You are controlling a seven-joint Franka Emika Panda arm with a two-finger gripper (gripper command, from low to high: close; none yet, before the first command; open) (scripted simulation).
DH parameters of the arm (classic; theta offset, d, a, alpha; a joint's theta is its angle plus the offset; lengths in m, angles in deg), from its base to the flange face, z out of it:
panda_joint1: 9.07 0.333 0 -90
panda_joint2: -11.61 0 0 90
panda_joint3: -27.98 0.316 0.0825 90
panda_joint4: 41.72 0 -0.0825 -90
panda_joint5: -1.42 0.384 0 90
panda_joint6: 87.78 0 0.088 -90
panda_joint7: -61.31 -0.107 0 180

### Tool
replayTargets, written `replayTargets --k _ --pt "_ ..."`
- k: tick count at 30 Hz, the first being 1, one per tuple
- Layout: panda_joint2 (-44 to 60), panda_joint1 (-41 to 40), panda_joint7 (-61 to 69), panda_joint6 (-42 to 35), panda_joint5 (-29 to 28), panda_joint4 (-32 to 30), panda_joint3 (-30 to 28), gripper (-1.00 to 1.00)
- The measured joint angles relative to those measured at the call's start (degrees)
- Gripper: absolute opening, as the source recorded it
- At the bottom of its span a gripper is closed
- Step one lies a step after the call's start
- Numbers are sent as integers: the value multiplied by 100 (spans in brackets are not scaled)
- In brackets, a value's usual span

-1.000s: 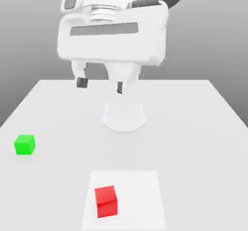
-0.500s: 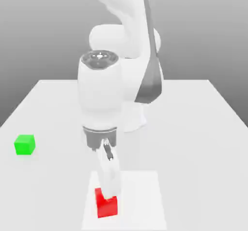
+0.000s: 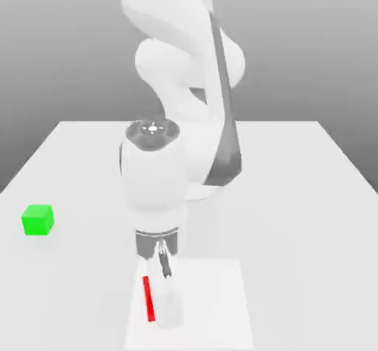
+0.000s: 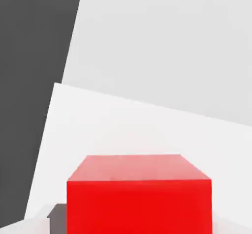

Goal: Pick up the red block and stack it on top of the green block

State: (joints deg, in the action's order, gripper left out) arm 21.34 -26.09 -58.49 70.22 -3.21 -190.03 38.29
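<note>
the arm bends steeply down over the tabletop (image 3: pixel 295 195), claw (image 3: pixel 164 309) low and clenched around the red block (image 3: pixel 148 299); green block (image 3: pixel 38 220) well apart.

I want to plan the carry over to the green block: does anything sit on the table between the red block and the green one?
Nothing visible does. The red block sits at the gripper on the paler square patch; the green block stands alone toward the exterior view's left, with bare table between them.

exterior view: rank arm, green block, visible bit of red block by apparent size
1. arm, largest by far
2. green block
3. red block, a thin sliver beside the claw; true size against green unsure
</note>
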Motion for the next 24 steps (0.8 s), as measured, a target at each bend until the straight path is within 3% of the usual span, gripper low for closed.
replayTargets --k 3,14,20,21,24 --pt "-368 -427 115 -206 92 -176 -392 -100" --pt "-1488 -3351 410 -525 181 -949 -1926 -100" --pt "-600 -3511 789 399 679 -991 -1996 -100" --pt "-405 -3541 872 582 794 -982 -1936 100" --pt "-405 -3541 872 582 794 -982 -1936 100"
